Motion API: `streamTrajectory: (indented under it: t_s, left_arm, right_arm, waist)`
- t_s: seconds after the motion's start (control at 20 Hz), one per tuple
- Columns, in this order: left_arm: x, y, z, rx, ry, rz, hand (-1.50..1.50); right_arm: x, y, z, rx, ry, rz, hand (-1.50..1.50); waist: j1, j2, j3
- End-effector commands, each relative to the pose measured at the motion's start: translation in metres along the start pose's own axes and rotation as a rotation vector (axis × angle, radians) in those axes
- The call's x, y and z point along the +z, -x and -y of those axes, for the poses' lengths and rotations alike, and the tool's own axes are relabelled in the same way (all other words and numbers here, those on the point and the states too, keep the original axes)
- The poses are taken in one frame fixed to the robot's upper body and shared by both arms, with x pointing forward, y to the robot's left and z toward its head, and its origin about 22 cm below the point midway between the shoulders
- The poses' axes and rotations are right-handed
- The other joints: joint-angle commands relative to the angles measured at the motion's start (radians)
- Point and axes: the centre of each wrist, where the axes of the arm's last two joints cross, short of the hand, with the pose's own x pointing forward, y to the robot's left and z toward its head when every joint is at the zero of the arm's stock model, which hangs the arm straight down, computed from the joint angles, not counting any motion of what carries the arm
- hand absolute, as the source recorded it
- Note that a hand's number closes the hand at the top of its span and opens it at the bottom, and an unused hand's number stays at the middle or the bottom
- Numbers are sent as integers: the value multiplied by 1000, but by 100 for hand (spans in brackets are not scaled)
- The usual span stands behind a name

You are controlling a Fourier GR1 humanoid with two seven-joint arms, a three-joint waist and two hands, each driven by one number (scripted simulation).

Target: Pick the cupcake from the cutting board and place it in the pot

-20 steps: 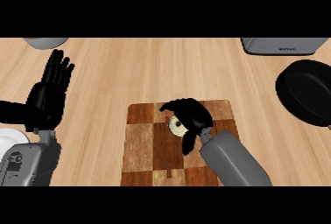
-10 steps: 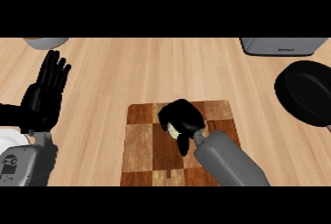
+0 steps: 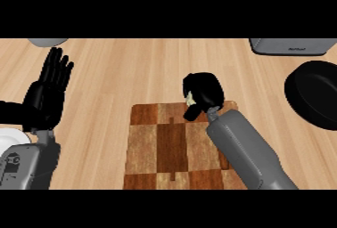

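My right hand (image 3: 205, 89) is curled round the cupcake (image 3: 190, 99), of which only a pale sliver shows under the fingers. Hand and cupcake hang over the far edge of the checkered wooden cutting board (image 3: 168, 147). The black pot (image 3: 317, 93) stands at the right edge of the counter, well apart from the hand. At the left my left hand (image 3: 47, 91) rests open with fingers pointing up.
A grey appliance (image 3: 293, 45) sits at the top right and a grey bowl (image 3: 47, 42) at the top left. A white plate (image 3: 12, 139) shows at the left edge, beside my left forearm.
My right hand closed over the cupcake and has lifted it up and away toward the board's far edge. The view has shifted slightly. My left hand stays where it was.
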Motion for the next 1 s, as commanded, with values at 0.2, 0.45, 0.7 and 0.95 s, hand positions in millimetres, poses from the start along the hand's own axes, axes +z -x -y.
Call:
streamTrajectory:
  t_s: [0.2,0.45,0.7,0.95]
  left_arm:
    - [-5,-7,22,25,61,21,0]
    - [-10,-10,29,22,76,29,0]
    - [-9,-10,18,16,72,26,0]
    - [-13,-6,24,10,57,8,0]
  right_arm:
    - [-53,45,104,-62,316,-658,150]
    - [-68,58,161,48,551,-965,150]
    - [-73,62,203,147,809,-1123,150]
    - [-77,60,215,209,925,-1196,150]
  waist:
    - [62,29,-1]
    - [85,30,-2]
    - [90,21,-1]
    - [58,18,2]
